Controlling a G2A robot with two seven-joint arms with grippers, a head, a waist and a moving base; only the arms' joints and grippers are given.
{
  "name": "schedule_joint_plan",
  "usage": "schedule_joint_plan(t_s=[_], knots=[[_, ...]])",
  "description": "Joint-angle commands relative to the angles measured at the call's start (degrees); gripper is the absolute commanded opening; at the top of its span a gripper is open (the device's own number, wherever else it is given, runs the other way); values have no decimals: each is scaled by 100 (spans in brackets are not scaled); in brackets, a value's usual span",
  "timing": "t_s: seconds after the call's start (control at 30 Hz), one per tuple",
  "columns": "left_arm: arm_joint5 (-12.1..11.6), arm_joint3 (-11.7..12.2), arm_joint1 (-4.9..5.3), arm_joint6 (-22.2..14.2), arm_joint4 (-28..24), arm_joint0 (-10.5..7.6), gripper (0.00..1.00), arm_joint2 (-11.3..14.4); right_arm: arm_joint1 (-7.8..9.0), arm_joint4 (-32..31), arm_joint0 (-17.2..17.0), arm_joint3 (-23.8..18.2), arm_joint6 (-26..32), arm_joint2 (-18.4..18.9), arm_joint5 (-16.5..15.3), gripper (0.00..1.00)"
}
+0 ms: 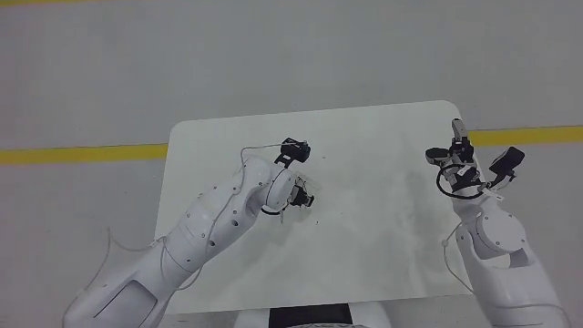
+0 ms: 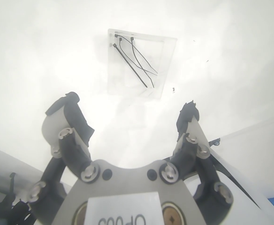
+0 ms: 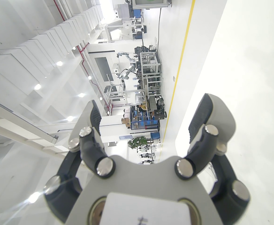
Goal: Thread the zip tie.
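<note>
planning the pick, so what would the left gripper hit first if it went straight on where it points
Probably the clear tray of zip ties on the table; the open left gripper points at its near edge, nothing between. Depth is unclear.

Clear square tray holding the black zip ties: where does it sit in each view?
Top view: clear square tray beside the left gripper.
Left wrist view: centre, ahead of the open jaws.
Right wrist view: aimed past the white table's edge at the floor.
Shared landmark: that table.
</note>
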Motion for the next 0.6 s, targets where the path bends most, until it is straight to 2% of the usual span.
schedule_joint_plan(t_s=[0.0,0.03,0.1,0.2,0.23,0.37,0.57], knots=[[0,39,-8,140,-125,75,100,-58,0,0,0,0,0,0,0,100],[0,22,-19,260,-168,135,100,-102,0,0,0,0,0,0,0,100],[0,62,-50,160,24,161,100,-158,0,0,0,0,0,0,0,100],[0,51,-164,0,179,234,100,-337,0,0,0,0,0,0,0,100],[0,21,-220,0,256,286,100,-376,0,0,0,0,0,0,0,100],[0,150,-408,0,485,418,100,-571,0,0,0,0,0,0,0,100],[0,382,-704,0,720,496,100,-758,0,0,0,0,0,0,0,100]])
